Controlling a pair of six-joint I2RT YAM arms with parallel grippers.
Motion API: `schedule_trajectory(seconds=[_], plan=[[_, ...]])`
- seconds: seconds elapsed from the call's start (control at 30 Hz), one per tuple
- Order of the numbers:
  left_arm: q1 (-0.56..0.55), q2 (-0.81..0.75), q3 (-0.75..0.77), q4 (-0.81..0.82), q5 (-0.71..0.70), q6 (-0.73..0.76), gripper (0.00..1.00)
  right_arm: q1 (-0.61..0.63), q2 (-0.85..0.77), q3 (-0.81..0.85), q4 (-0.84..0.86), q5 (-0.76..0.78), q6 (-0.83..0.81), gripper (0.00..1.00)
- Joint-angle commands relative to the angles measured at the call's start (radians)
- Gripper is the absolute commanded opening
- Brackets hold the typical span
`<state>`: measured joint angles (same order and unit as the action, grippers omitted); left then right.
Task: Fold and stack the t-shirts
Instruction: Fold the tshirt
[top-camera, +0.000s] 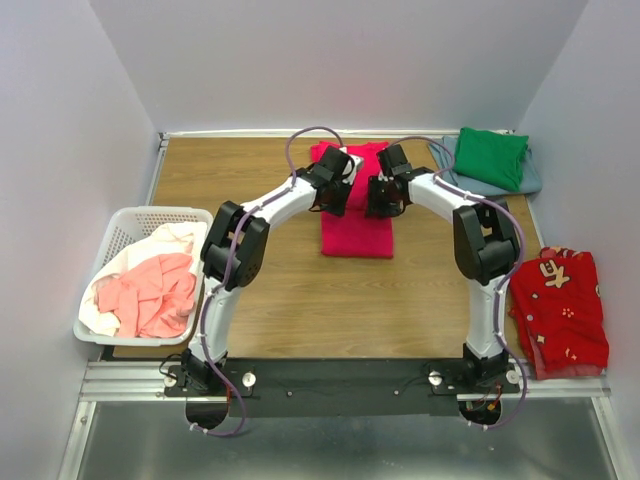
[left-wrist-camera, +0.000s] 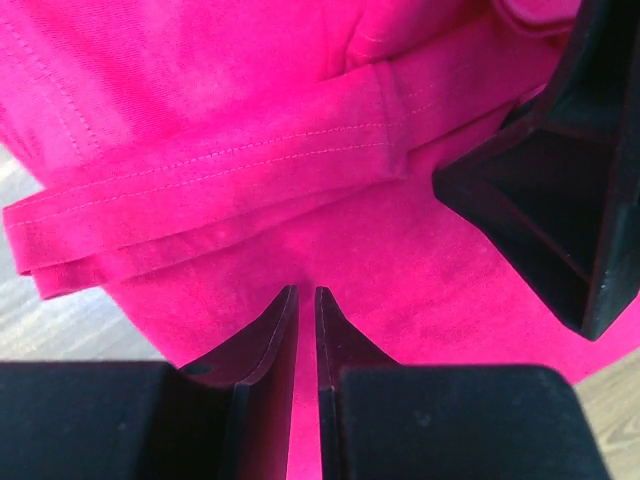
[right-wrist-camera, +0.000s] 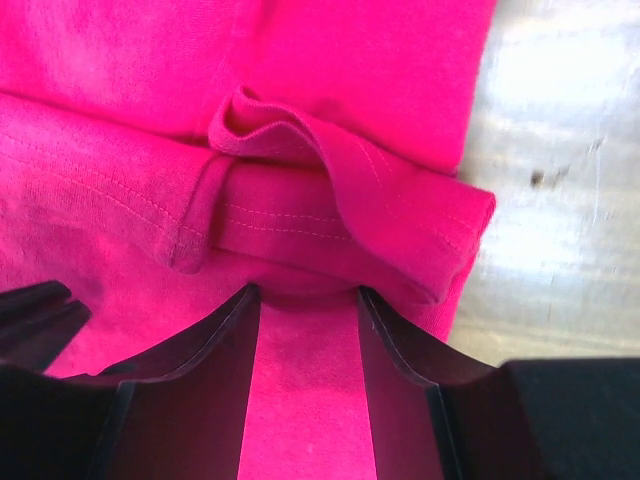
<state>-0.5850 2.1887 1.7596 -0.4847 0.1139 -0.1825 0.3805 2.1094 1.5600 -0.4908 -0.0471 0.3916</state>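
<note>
While the crimson-pink t-shirt (top-camera: 356, 225) lay as a long narrow strip at the far middle of the table (top-camera: 270, 290), a turned-in sleeve hem (right-wrist-camera: 330, 215) stood up in a loose ridge near its right edge. The right gripper (right-wrist-camera: 305, 295) hung over that ridge with its jaws apart, holding nothing. It might have caught only the top layer, and a lift would then have pulled the sleeve out and spoiled the fold. The left gripper (left-wrist-camera: 305, 292) pointed at flat cloth with its jaws drawn almost together and nothing visibly pinched. Pressed down like that, it would likely have shoved the fabric into wrinkles. Both grippers sat close together, so they could have knocked into each other. An uneven pull could have skewed the strip towards the green t-shirt (top-camera: 490, 157) stacked at the far right.
</note>
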Motion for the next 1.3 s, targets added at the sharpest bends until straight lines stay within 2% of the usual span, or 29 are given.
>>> schedule_trajectory(seconds=[0.0, 0.17, 0.5, 0.87, 1.27], plan=[[-0.004, 0.062, 0.122, -0.031, -0.045, 0.017, 0.20, 0.003, 0.060, 0.064, -0.009, 0.073, 0.003, 0.52], [0.007, 0.155, 0.253, -0.063, -0.063, 0.015, 0.20, 0.003, 0.063, 0.097, -0.017, 0.095, -0.008, 0.52], [0.028, 0.189, 0.224, -0.048, -0.083, 0.005, 0.20, 0.003, 0.031, 0.130, -0.038, 0.121, -0.022, 0.52], [0.030, 0.060, 0.172, -0.029, -0.085, 0.005, 0.19, 0.003, 0.080, 0.159, -0.042, 0.151, -0.026, 0.52], [0.030, -0.090, 0.063, -0.035, -0.066, 0.020, 0.19, -0.005, 0.262, 0.434, -0.040, 0.205, -0.059, 0.52]])
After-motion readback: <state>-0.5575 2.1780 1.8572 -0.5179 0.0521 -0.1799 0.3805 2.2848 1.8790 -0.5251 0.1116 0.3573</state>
